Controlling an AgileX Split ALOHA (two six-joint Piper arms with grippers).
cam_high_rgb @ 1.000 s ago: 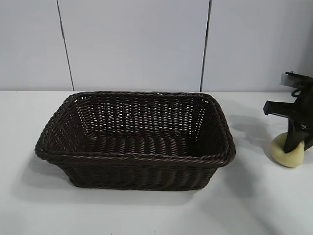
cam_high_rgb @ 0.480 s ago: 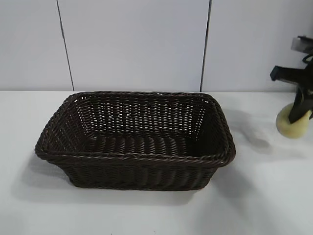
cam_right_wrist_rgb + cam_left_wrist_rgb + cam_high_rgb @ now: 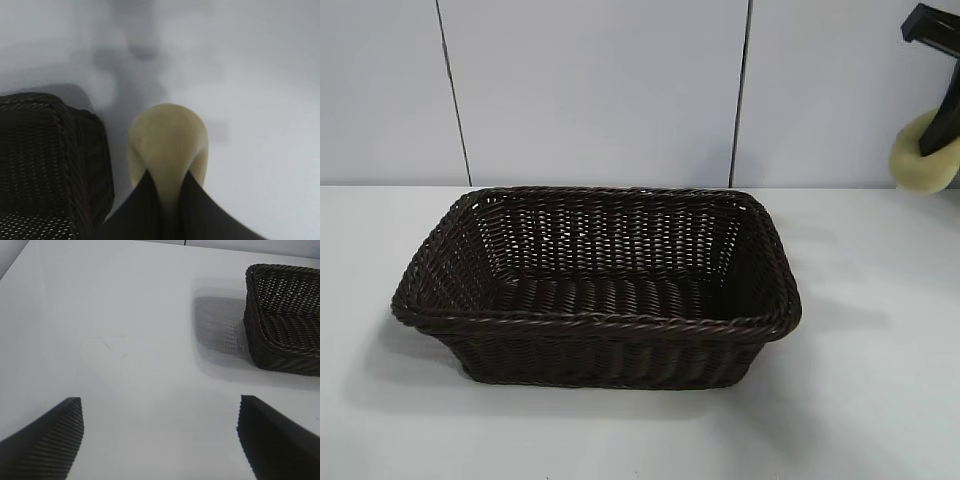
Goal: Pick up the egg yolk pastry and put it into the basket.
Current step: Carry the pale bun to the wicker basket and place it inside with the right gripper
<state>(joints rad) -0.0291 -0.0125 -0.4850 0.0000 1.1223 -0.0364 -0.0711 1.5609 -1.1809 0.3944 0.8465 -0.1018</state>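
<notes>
The egg yolk pastry (image 3: 923,155) is held clear of the bench (image 3: 860,420), high at the right edge of the exterior view, in front of the pale wall panels (image 3: 600,90). It is clamped by the right gripper (image 3: 942,128), whose dark fingers (image 3: 145,205) are closed tightly on the soft yellow lump; in the right wrist view the pastry (image 3: 167,145) is seen pinched into a narrow waist between the two fingers, with its rounded end bulging beyond the tips. Only part of the right gripper is contained in the exterior view, at the upper right corner.

The basket (image 3: 595,325) is positioned on the bench near the middle of the exterior view, upright, with its braided rim uppermost and nothing visible inside it. The pastry is located well to the right of the basket and above rim level, not over the opening. In the right wrist view one corner of the basket (image 3: 50,160) is seen below and beside the held pastry.

The left gripper (image 3: 160,440) is held wide open over bare bench, with nothing between its fingers (image 3: 50,440). One end of the basket (image 3: 285,325) is seen farther off in the left wrist view.
</notes>
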